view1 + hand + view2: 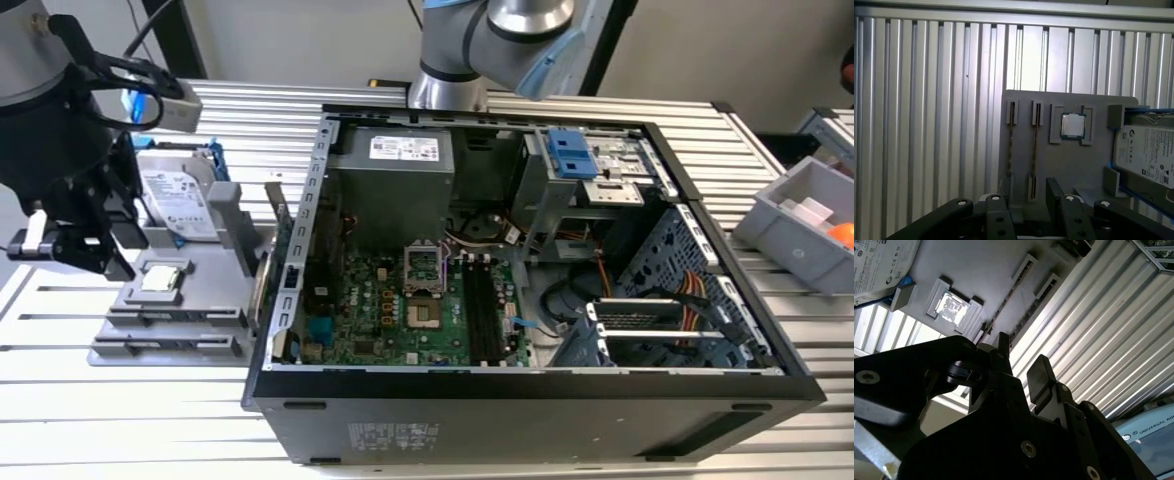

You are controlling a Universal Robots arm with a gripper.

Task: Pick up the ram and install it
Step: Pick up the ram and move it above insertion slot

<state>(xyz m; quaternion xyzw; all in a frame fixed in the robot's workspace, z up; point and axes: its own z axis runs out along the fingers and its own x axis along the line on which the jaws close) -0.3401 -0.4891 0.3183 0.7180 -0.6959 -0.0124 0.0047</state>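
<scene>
The gripper (pixel 1026 192) is open by a moderate gap and holds nothing; in both wrist views its two black fingers (pixel 1041 371) stand apart with bare air between them. It hangs over a grey holder (pixel 1074 170) near the exterior view's left edge. The ram (pixel 1035 150) stands on edge in a slot of that holder, a thin dark line that runs toward the gap between the fingers, with a second stick (pixel 1010 145) just beside it in the next slot. The step in hand looks like the approach for the pick. It would go well with the fingers square to the stick's flat faces and the stick centred, so that neither finger brushes its neighbour, which is the tight edge here. On the ram's other side sits a square silver chip (pixel 1072 125), and beyond that a hard drive (pixel 1146 155). Ribbed metal table (pixel 929 125) lies open around the holder. The open computer case (pixel 534 400) stands close by toward the exterior view's right, and its black slots (pixel 483 318) are unobstructed from above.
</scene>
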